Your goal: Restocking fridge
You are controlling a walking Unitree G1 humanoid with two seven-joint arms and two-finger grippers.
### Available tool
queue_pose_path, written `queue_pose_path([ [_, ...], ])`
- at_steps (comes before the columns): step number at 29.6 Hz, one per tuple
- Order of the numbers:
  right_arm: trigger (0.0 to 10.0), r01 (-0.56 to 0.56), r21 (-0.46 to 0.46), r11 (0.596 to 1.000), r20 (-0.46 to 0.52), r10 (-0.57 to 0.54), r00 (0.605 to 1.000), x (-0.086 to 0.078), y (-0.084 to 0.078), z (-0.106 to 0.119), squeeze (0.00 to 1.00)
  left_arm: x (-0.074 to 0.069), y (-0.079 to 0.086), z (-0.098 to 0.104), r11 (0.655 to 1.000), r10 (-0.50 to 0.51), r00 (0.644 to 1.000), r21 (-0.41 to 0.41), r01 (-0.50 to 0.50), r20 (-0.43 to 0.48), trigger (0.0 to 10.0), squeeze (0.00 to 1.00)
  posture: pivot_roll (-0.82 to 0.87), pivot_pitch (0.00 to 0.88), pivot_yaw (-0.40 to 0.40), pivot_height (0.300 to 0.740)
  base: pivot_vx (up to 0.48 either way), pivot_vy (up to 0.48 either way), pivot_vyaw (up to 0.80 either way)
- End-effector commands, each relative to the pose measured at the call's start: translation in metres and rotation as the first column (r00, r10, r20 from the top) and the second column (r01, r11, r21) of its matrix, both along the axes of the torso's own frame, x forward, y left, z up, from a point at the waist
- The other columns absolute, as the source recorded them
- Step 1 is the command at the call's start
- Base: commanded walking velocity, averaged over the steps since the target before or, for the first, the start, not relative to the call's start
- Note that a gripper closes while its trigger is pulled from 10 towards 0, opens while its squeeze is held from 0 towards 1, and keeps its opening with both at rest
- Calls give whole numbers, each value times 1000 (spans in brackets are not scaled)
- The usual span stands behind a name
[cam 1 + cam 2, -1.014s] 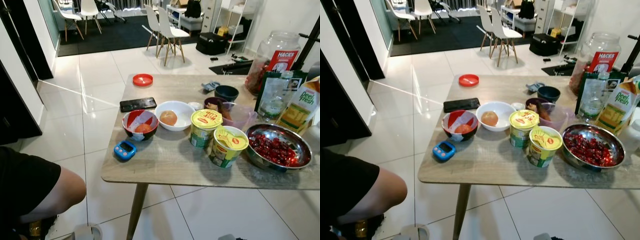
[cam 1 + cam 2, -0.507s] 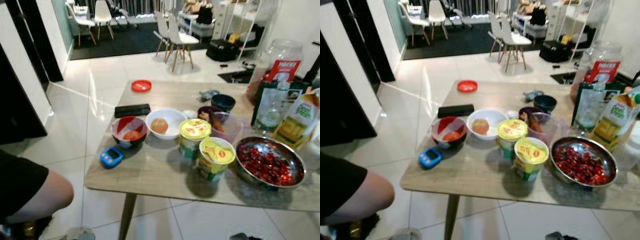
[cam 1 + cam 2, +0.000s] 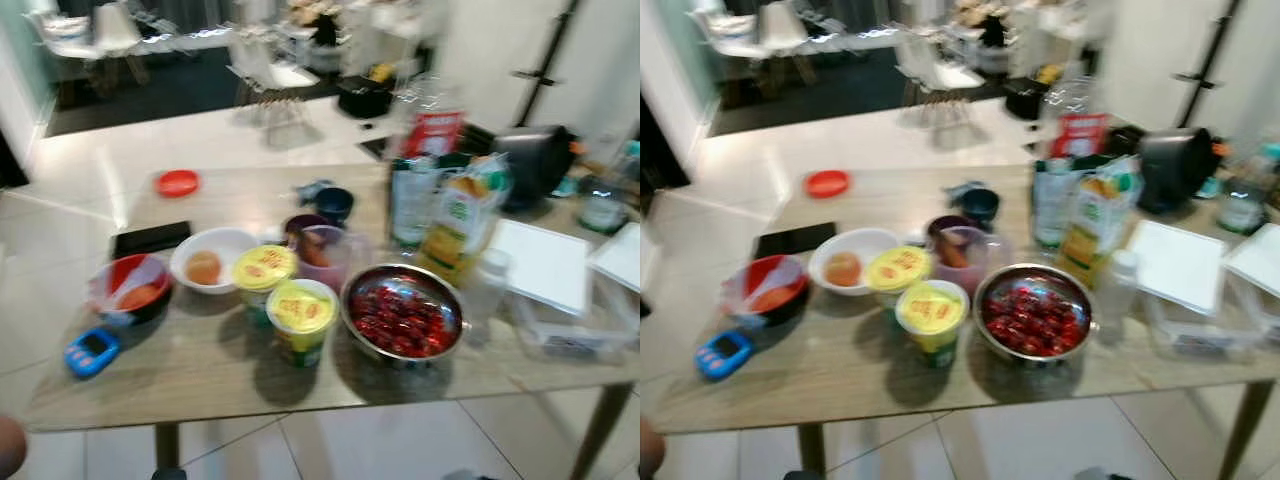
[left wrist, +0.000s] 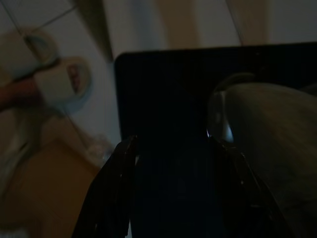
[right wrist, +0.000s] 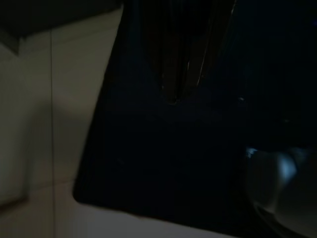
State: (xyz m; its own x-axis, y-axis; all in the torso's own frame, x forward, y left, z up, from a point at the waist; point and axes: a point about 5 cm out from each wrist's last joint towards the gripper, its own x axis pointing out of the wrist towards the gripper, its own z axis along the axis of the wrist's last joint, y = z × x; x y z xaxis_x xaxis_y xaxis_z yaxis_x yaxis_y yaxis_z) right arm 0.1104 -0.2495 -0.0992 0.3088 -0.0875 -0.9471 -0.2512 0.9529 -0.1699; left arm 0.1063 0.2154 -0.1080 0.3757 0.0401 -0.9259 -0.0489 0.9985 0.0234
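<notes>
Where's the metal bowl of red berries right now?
In the head views the metal bowl of red berries sits near the table's front edge, right of the nearer yellow-lidded cup and just in front of the juice carton.

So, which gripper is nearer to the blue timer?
Left, probably. The blue timer lies at the table's left end; left gripper and right gripper both hang low over the floor.

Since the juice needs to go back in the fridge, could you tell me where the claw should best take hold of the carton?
Grip the juice carton around its flat side walls at mid-height, probably coming from the near right, over the white board. It stands upright, but the steel bowl of red fruit sits just in front and a clear bottle crowds its left side.
</notes>
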Motion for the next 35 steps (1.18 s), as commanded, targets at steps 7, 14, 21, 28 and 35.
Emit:
queue_pose_path([
  [7, 10000, -1, 27, 1000, 17, 0, 1000, 2, 5, 0, 0, -2, -1, -1, 1000, -1, 1000, -1, 1, -10, 10000, 0, -51, 0, 11, 740, 0, 0, 0],
  [14, 10000, -13, 51, 999, 25, 11, 1000, 5, 22, -4, 0, -2, -4, -1, 1000, -11, 1000, -11, 11, -18, 10000, 0, -51, 0, 11, 740, 0, -131, 0],
  [21, 10000, -28, 76, 997, 31, 26, 999, 5, 41, -8, 0, -4, -5, -2, 999, 26, 999, -17, -27, -20, 10000, 0, -50, 0, 12, 740, 0, -327, 0],
  [28, 10000, -26, 67, 997, 26, 24, 999, -3, 24, -6, 0, -6, -1, -2, 1000, 14, 1000, -9, -15, -26, 10000, 0, -48, 0, 12, 740, 0, 0, 0],
  [35, 10000, -22, 54, 998, 28, 21, 999, -5, 6, -2, 0, -10, -2, -3, 1000, 21, 999, -13, -22, -33, 10000, 0, -47, 0, 14, 740, 0, 0, 0],
])
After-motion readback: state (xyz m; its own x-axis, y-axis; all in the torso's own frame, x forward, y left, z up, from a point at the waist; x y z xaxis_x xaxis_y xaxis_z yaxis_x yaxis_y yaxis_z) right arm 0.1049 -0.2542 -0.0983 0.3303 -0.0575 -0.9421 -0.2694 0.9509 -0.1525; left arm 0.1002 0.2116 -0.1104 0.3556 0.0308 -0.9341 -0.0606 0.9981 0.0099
